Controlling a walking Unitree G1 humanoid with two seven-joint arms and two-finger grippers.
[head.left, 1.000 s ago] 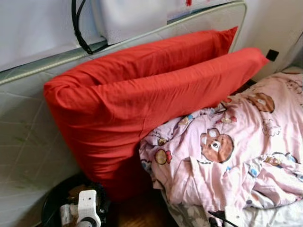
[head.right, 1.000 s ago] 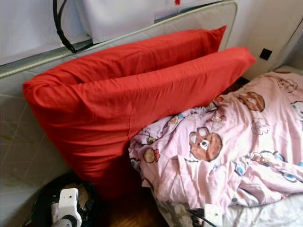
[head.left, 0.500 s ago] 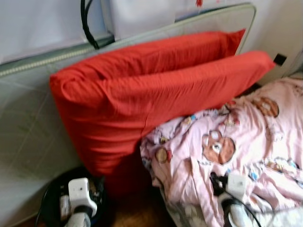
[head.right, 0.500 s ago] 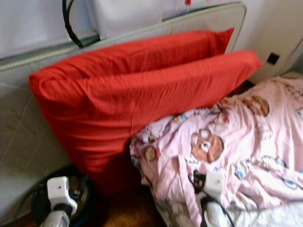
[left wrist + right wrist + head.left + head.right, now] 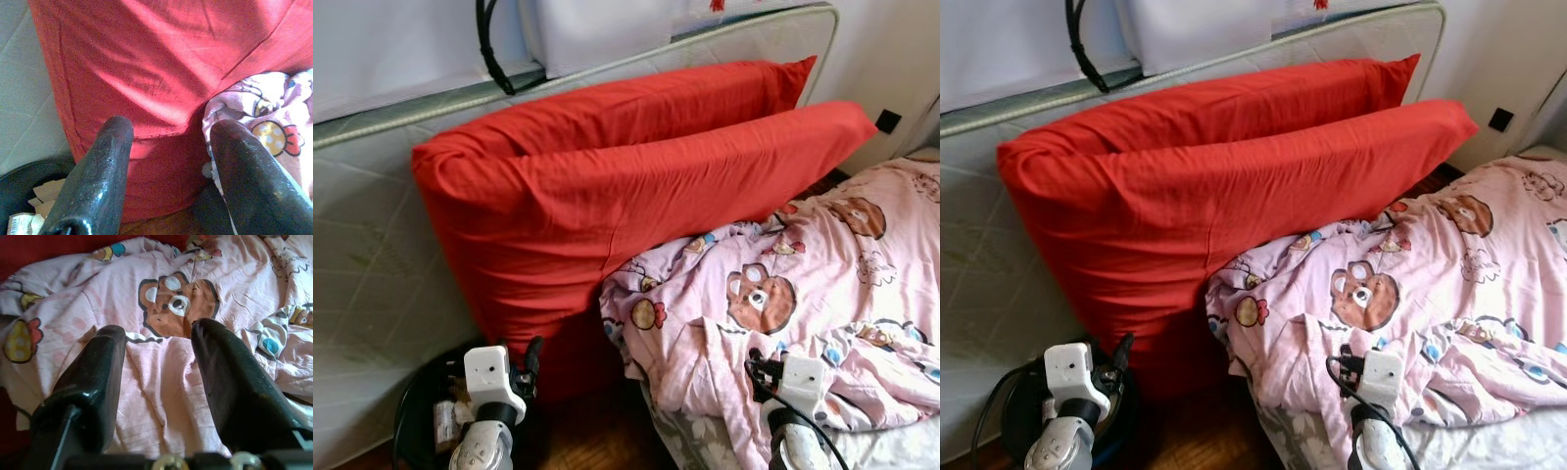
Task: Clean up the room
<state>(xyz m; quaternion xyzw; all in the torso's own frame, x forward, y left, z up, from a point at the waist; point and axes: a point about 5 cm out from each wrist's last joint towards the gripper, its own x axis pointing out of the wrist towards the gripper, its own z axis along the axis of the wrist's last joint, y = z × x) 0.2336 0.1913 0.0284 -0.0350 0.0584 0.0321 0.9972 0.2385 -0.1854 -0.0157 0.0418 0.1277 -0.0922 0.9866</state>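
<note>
Facing bed: pink blanket (image 5: 803,294) lay crumpled beside folded red cushion (image 5: 607,196). Left gripper (image 5: 168,161) & right gripper (image 5: 156,377) both spread wide, empty. Blanket judged soft, light; pinch a raised fold nr edge.

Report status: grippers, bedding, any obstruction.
Left gripper open, facing folded red cushion. Right gripper open above pink blanket, empty. Black bin beside left arm.

The way ahead of the left gripper (image 5: 168,161) is blocked by a folded red cushion (image 5: 607,196) propped against an upright mattress (image 5: 372,255). A black bin (image 5: 416,416) crowds the floor below. Open room is left above the rumpled pink blanket (image 5: 803,284), where the spread-fingered right gripper (image 5: 156,357) hovers.
</note>
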